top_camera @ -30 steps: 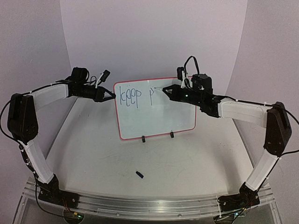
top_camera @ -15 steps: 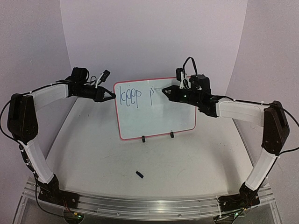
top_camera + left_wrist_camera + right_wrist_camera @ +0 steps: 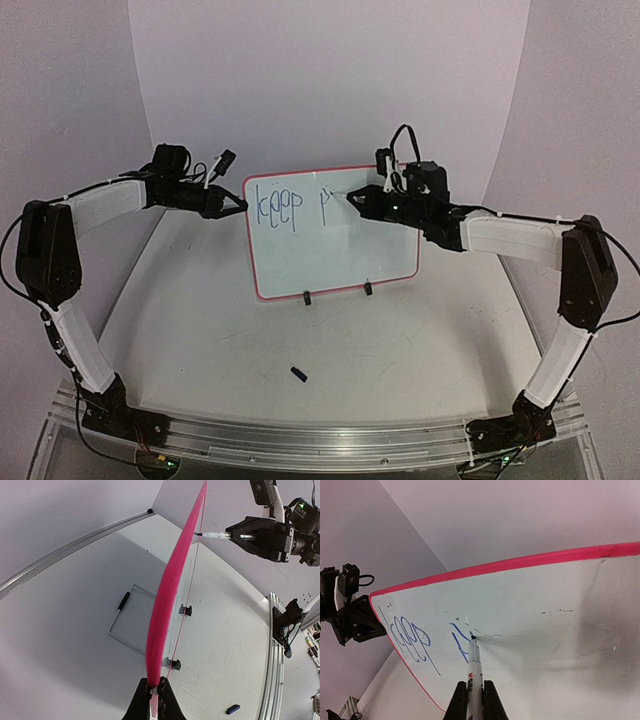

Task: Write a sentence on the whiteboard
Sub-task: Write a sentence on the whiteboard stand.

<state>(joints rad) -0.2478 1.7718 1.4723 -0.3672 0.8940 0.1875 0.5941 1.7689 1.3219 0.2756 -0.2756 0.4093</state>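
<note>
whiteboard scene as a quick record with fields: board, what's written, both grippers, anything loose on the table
board: whiteboard, pink rim, upright on two black clip feet
writing: blue "keep" plus the start of a next word
left gripper: shut on the whiteboard's left edge
right gripper: shut on a marker, tip on the board at the new letter
loose: small dark blue piece on the table, in front of the board
</note>
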